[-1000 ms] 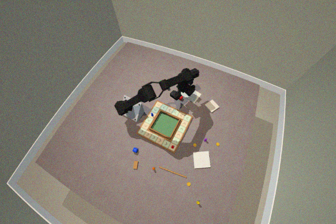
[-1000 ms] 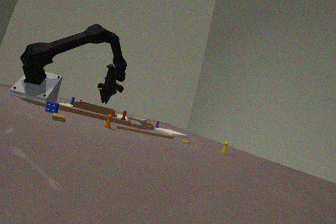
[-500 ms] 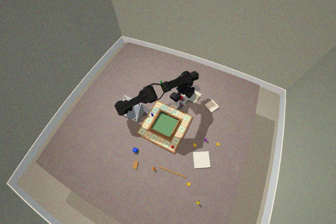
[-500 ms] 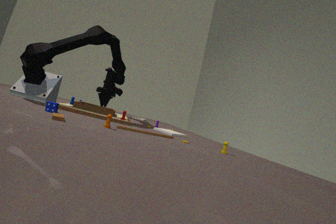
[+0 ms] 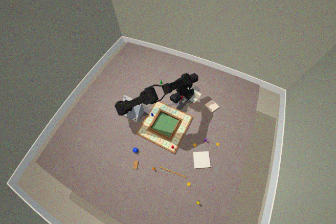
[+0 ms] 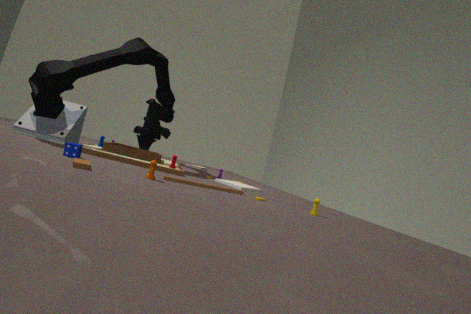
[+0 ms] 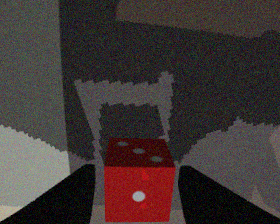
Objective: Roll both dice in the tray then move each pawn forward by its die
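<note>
a: gripper first. what was it doing?
b: the gripper was partly spread, fingers straddling the red die. wrist view had a slim gap on each side of it, so not pinched.
a: pips?
b: one on its upper face, three on a shaded side face. it was outside the tray, beyond the edge of the game board.
a: tray?
b: in the middle of the board, green floor, no die in it.
a: pawns?
b: blue pawn stood on the track on the arm base's side, red pawn upright at a corner square.
a: and the blue die?
b: off the board, near the small wooden block.
a: rest of it?
b: orange pawn stood just beside one end of the thin wooden stick. purple pawn was near the white square panel. yellow pawn was well apart from the board. green pawn was across the arm from the board.
</note>
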Available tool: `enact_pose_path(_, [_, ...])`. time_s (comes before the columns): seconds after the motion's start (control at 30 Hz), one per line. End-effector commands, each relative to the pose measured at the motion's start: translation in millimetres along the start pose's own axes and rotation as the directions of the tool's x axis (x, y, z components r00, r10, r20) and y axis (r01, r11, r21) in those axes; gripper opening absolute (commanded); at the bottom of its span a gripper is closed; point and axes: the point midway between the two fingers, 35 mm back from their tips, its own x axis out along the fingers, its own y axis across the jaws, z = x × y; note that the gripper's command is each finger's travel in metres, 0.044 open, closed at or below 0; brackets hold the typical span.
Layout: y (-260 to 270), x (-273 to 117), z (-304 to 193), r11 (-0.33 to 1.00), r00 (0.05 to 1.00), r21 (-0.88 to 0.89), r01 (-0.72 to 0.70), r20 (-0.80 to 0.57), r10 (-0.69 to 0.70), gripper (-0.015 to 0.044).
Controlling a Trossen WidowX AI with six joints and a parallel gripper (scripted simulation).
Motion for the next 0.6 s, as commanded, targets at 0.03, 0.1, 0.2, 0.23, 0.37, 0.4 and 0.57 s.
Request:
enact_pose_path(0.03, [0,1,0,1.0,1.0,-0.005,0.001,0.003,-0.001,0.0104])
enact_pose_path(0.1, [0,1,0,1.0,1.0,-0.005,0.001,0.003,-0.001,0.0091])
enact_pose_path(0.2, [0,1,0,1.0,1.0,-0.005,0.001,0.003,-0.001,0.0071])
enact_pose_path(0.23, [0,1,0,1.0,1.0,-0.005,0.001,0.003,-0.001,0.0045])
enact_pose_path(0.37, [4,-16,7,0.999,0.998,0.035,-0.038,0.041,0.037,0.0])
enact_pose_path(0.4, [5,-20,8,0.999,0.999,0.034,-0.038,0.04,0.037,0.0])
enact_pose_path(0.57, [9,-41,10,0.999,0.999,0.03,-0.038,0.036,0.037,0.0])
